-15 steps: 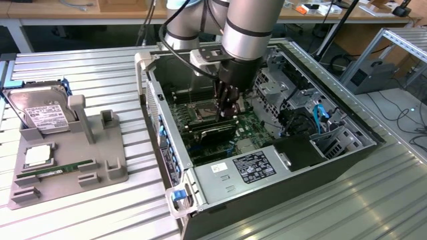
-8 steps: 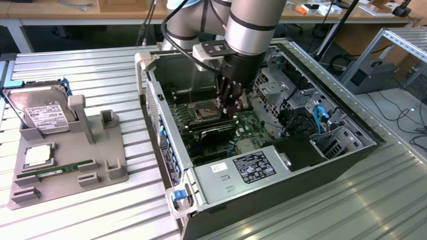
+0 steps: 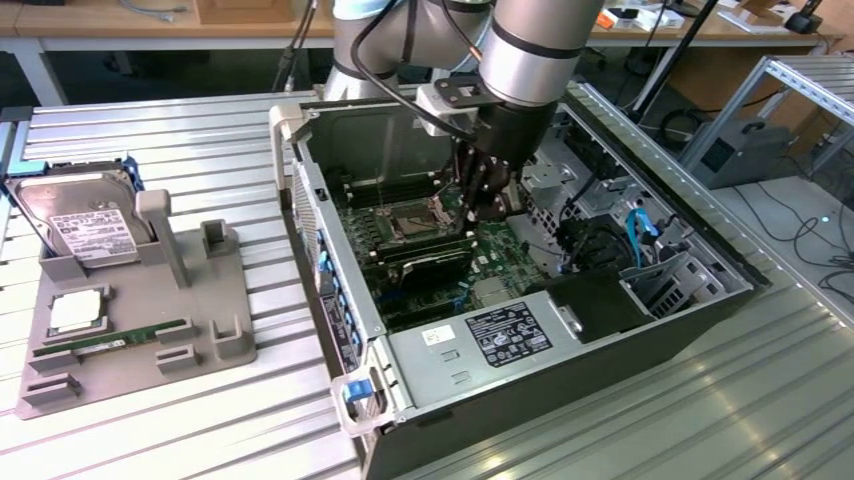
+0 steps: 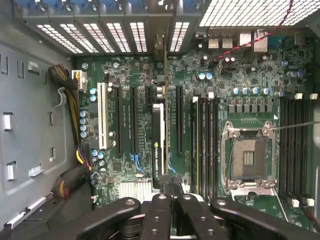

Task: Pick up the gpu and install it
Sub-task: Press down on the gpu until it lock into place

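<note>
The gpu (image 4: 158, 145) stands on edge in a motherboard slot inside the open computer case (image 3: 627, 310), its silver bracket end against the case's rear slots. In the exterior view the gpu (image 3: 430, 262) appears as a dark strip low on the green board. My gripper (image 3: 483, 212) reaches down into the case just above the board, beside the CPU socket (image 3: 407, 215) and a little above the card. Seen from the wrist, the black fingers (image 4: 156, 215) sit close together near the card's free end, nothing showing between them.
A grey fixture (image 3: 200, 330) on the slatted table, on the exterior view's left, holds a silver hard drive (image 3: 87, 225), a CPU chip (image 3: 76, 310) and a narrow memory stick (image 3: 107, 345). Case walls, a drive cage (image 3: 661, 285) and cables (image 3: 634, 225) hem the arm in.
</note>
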`<state>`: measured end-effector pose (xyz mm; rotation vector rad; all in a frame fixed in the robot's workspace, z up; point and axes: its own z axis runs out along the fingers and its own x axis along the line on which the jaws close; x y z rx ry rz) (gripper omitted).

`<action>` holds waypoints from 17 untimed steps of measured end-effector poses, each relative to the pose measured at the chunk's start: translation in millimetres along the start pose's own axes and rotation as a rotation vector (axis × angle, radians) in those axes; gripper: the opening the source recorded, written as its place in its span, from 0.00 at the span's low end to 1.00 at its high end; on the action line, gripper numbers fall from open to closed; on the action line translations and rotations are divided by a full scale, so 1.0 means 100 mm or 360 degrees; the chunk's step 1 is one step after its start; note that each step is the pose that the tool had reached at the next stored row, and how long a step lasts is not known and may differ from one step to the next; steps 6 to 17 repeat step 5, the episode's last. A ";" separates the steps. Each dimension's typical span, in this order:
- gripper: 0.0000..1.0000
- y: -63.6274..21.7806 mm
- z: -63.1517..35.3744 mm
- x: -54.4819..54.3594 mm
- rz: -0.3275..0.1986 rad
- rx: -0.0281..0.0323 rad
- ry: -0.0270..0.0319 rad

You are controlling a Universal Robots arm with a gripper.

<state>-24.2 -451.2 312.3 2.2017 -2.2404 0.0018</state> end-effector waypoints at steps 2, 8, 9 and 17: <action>0.11 -0.003 0.000 0.00 0.0000 -0.00002 -0.00001; 0.11 -0.003 0.000 0.00 0.0000 -0.00002 0.00000; 0.11 -0.003 0.000 0.00 0.0000 -0.00002 0.00000; 0.11 -0.003 0.000 0.00 0.0000 -0.00002 0.00000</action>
